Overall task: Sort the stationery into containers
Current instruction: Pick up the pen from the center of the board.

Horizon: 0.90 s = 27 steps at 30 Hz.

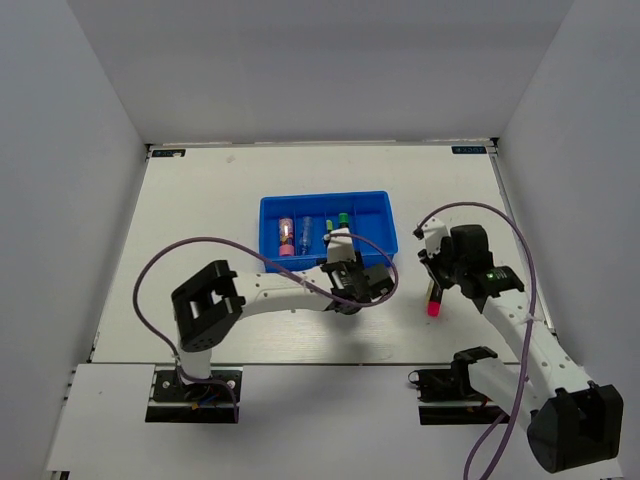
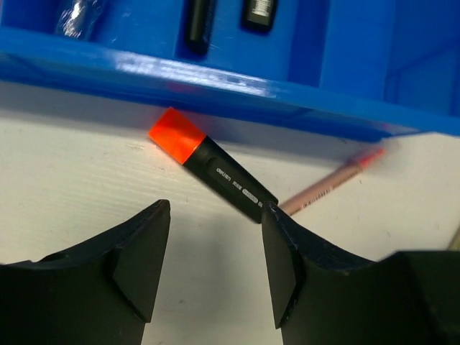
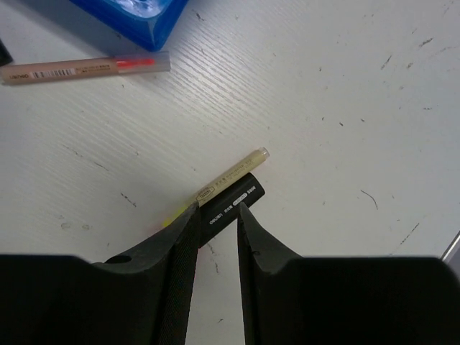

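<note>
Your left arm [image 1: 270, 290]: extended rightward, elbow low; left gripper [image 2: 215, 215] angled downward, jaws standing apart. Your right arm [image 1: 520, 330]: reaching forward and inward; right gripper [image 3: 215, 210] aimed downward, jaws slightly open above a black marker [image 3: 241, 195].

- A white bench [image 1: 200, 200] is seen, its grained surface marked with small dark scuffs.
- The bench is enclosed by plain pale grey panels: a left wall [image 1: 60, 150], a back wall [image 1: 320, 70] and a right wall [image 1: 590, 120].
- The bench is evenly lit, and only soft shadows are cast on it.
</note>
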Motion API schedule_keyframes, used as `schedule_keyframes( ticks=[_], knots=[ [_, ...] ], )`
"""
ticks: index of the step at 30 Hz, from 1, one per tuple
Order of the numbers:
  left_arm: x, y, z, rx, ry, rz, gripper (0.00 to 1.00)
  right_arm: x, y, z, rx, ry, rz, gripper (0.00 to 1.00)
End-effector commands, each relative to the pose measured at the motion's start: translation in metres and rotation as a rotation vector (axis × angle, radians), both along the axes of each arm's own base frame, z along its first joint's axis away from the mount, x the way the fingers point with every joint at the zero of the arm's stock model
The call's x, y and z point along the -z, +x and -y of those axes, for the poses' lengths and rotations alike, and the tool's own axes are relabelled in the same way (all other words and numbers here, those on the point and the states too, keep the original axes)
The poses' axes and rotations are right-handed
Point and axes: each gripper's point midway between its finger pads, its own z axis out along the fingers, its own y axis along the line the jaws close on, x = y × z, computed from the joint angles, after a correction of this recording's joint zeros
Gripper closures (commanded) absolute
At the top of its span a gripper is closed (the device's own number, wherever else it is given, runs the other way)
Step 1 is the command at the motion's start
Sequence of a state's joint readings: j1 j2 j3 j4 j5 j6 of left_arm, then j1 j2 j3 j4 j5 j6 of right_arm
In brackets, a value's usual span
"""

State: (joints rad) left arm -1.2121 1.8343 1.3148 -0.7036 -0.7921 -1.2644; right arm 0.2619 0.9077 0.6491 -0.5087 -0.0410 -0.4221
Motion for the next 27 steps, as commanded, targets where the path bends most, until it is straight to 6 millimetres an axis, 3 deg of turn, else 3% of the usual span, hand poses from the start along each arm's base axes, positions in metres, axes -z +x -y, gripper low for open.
schedule_keyframes(
  ticks=[1,15,27],
  knots=[
    [-0.023,0.011,0.006,-0.189,-0.093,0.143,0.36,0.000,0.001,0.009,0.029,-0.011,0.023,0.69],
    [0.022,0.019,0.015,-0.296,-0.127,0.190,0.36,0.014,-0.006,0.020,0.036,0.007,0.042,0.69],
    [0.046,0.026,0.024,-0.308,-0.119,0.209,0.36,0.014,-0.007,0.023,0.046,0.049,0.037,0.69]
  ],
)
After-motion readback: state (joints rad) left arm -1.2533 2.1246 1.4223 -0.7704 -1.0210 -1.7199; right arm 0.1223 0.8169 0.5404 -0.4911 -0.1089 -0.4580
